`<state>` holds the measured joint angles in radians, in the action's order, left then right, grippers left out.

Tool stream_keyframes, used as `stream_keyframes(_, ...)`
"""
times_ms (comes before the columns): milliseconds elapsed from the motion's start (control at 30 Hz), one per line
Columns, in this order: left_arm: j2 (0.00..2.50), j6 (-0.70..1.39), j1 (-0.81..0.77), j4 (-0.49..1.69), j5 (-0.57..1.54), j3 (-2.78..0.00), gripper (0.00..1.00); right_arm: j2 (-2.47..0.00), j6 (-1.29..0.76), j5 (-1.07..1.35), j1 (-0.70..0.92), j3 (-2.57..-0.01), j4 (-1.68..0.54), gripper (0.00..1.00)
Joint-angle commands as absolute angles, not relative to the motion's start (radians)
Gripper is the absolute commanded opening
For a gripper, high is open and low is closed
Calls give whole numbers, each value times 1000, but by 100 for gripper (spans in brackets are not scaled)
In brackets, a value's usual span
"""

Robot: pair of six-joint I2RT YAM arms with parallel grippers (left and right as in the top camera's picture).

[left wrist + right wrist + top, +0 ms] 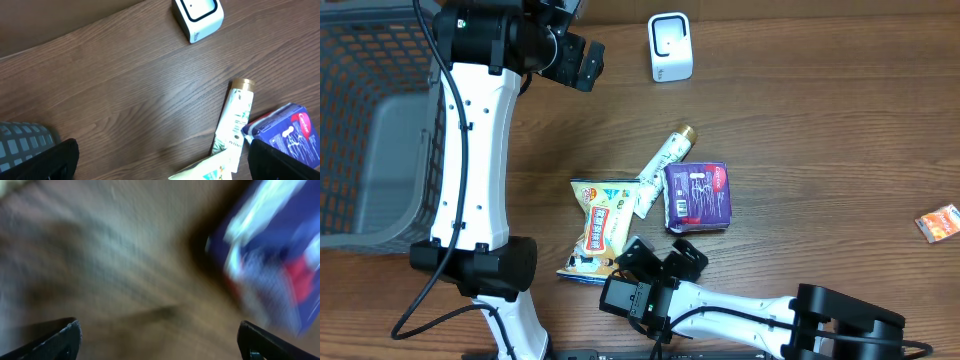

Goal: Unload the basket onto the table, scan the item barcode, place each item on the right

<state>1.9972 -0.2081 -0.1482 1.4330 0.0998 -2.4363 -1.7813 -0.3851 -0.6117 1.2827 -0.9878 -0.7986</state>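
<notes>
A white barcode scanner (670, 47) (198, 16) stands at the back of the table. A purple pack (698, 195) (285, 129) (272, 255) lies flat mid-table, beside a white tube with a gold cap (665, 160) (232, 120) and a yellow snack bag (605, 225) (212, 170). My right gripper (662, 254) (160, 342) is open just in front of the purple pack, with only bare wood between its fingers; this view is blurred. My left gripper (576, 60) (162, 162) hangs open high over the table's back left, holding nothing.
A grey mesh basket (370, 130) fills the left edge. A small orange packet (938, 222) lies at the far right. The left arm's white link (470, 160) stands upright left of the items.
</notes>
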Motion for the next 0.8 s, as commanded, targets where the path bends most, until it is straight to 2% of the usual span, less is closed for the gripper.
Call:
stream_keyframes(0,1990,-194,-144,1433,97,-2442,100,-1700,-648,-468,1278,-1032,-877,100)
stream_keyframes(267,1990,-194,-144,1433,96,-2442,100,-1399,-916,-389,1232,-1168,-1061,100)
stream_keyframes(367,1990,-194,-144,1433,96,-2442,100,-1245,-1012,-351,1159,-1175,-1082,100)
stream_keyframes(467,1990,-194,-144,1433,97,-2442,100,-1048,-1096,-347,1007,-1174,-1141,100)
stream_keyframes(600,1990,-194,-144,1433,96,-2442,100,-885,-1046,-347,864,-1174,-1139,100)
stream_keyframes(667,1990,-194,-144,1433,97,-2442,100,-833,-956,-375,826,-1173,-1141,100)
stream_keyframes(767,1990,-194,-144,1433,97,-2442,100,-783,-926,-393,778,-1166,-1123,100)
